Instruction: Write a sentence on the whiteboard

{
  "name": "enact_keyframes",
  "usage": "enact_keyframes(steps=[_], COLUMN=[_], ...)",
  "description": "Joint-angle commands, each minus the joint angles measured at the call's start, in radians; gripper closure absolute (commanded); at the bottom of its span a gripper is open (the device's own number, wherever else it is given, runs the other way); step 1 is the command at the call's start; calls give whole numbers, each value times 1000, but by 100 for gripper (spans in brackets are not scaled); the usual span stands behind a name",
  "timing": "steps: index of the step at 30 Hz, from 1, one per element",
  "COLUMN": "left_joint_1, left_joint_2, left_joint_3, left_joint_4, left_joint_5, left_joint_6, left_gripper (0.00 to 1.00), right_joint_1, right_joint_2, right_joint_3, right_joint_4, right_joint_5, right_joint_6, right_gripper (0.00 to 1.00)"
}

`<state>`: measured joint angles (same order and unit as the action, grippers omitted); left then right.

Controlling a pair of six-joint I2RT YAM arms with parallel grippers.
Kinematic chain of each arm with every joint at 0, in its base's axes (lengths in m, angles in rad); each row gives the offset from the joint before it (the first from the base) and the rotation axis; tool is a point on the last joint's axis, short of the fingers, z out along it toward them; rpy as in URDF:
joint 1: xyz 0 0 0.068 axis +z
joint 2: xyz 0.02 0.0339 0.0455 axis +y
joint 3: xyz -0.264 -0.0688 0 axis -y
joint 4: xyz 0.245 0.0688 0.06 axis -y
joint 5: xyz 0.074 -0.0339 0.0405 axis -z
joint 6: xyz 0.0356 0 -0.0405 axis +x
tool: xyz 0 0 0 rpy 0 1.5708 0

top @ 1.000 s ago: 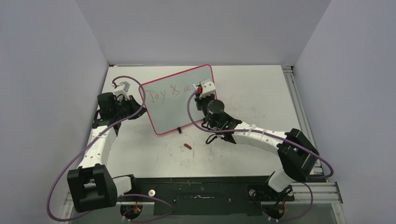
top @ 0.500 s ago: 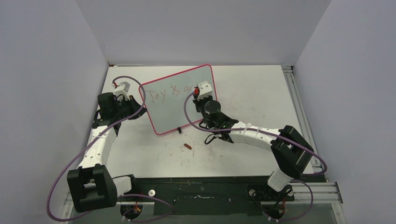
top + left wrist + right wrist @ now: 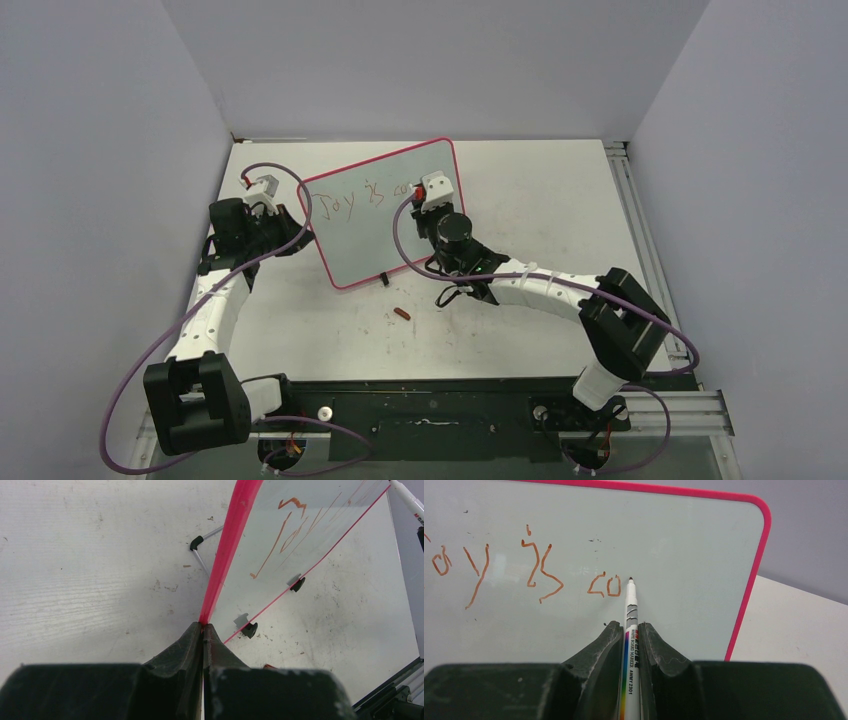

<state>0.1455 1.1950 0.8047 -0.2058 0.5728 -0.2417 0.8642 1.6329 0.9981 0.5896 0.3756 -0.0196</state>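
Pink-framed whiteboard (image 3: pixel 385 235) stands at the tabletop's (image 3: pixel 560 200) 12 o'clock. My left hand (image 3: pixel 202 630) is clamped on its 9 o'clock edge. My right hand (image 3: pixel 629 626), nearer the writing, is clamped on the marker (image 3: pixel 631 600), tip at 12 o'clock. I judge the sentence (image 3: pixel 372 194) must continue toward 3 o'clock.

Left arm (image 3: pixel 210 310) bent, left fingers (image 3: pixel 187 645) pinched together, right arm (image 3: pixel 540 290) stretched inward, right fingers (image 3: pixel 606 645) clamped narrow

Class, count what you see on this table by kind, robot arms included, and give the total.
whiteboard: 1
marker: 1
small red-brown piece, lying loose, maybe a cap: 1
robot arms, left arm and right arm: 2
Total: 5
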Motion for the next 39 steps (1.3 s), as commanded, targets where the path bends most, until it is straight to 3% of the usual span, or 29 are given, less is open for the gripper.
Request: enact_keyframes(steps=[1, 39], left_joint_1=[-11, -14], left_joint_2=[-13, -16], left_joint_3=[35, 34], left_joint_4=[12, 13], left_joint_5=[15, 18], left_joint_6=[13, 12], left_gripper=[100, 100], right_joint_1=[-4, 13], right_joint_2=[17, 14], right_joint_3=[49, -4], right_joint_4=[53, 46], right_joint_5=[-14, 33], right_joint_6=[-11, 39], right_gripper=[95, 95])
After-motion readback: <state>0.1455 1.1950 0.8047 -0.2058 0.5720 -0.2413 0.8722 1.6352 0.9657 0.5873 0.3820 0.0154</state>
